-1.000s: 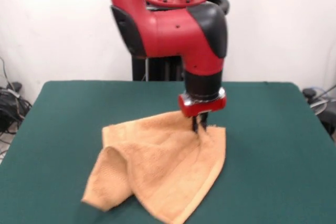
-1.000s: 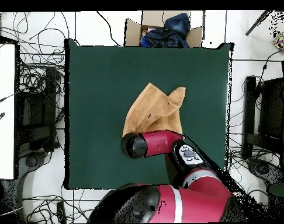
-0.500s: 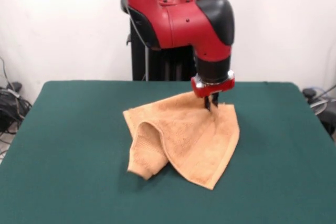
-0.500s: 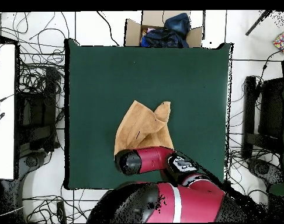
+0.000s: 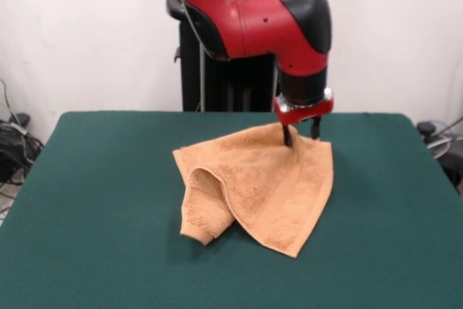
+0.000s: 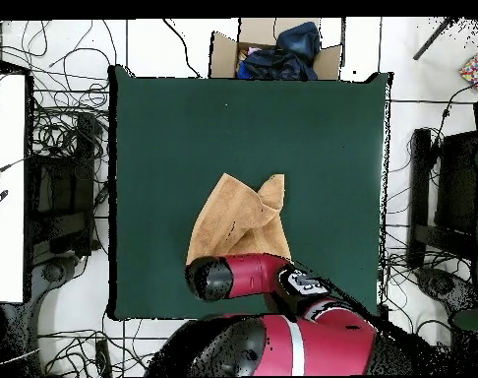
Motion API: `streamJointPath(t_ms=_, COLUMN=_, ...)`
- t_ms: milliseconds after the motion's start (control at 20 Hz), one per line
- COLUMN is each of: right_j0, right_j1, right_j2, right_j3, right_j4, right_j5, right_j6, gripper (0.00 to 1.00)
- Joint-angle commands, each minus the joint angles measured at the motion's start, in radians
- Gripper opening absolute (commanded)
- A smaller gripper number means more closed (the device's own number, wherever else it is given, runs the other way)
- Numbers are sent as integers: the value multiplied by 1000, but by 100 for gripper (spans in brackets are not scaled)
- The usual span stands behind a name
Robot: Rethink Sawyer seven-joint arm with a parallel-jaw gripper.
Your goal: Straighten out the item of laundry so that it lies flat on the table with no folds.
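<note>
The towel point(image 5: 264, 182) had been dragged toward the surface's point(image 5: 87, 251) far side; the gripper point(image 5: 302, 134) jaws were parted, the corner released, folds remaining.

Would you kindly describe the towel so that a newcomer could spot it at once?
Look at the green table in front of the red arm. Near its middle, under the gripper, lies the towel, peach terry cloth. It is the only thing on the table, crumpled, with one side folded into a loop.
</note>
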Motion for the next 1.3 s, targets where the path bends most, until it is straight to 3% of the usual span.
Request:
streamJointPath(t_ms=50, right_j0=-2, right_j1=-114, right_j2=115, right_j3=40, right_j4=134, right_j5=212, right_j6=156, gripper=100)
streamJointPath(t_ms=150, right_j0=0, right_j1=-142, right_j2=114, right_j3=54, right_j4=157, right_j5=212, right_j6=166, gripper=100)
streamJointPath(t_ms=250, right_j0=-10, right_j1=-177, right_j2=117, right_j3=92, right_j4=173, right_j5=98, right_j6=218, gripper=100)
streamJointPath(t_ms=350, right_j0=39, right_j1=-218, right_j2=54, right_j3=98, right_j4=170, right_j5=-8, right_j6=273, gripper=100)
streamJointPath(t_ms=450, right_j0=86, right_j1=-228, right_j2=-4, right_j3=76, right_j4=176, right_j5=-18, right_j6=292, gripper=100)
streamJointPath(t_ms=800, right_j0=259, right_j1=-72, right_j2=-214, right_j3=-147, right_j4=209, right_j5=-199, right_j6=300, gripper=100)
streamJointPath(t_ms=950, right_j0=287, right_j1=-36, right_j2=-250, right_j3=-217, right_j4=244, right_j5=-198, right_j6=263, gripper=100)
streamJointPath(t_ms=1300, right_j0=377, right_j1=-10, right_j2=-365, right_j3=-226, right_j4=320, right_j5=-244, right_j6=252, gripper=100)
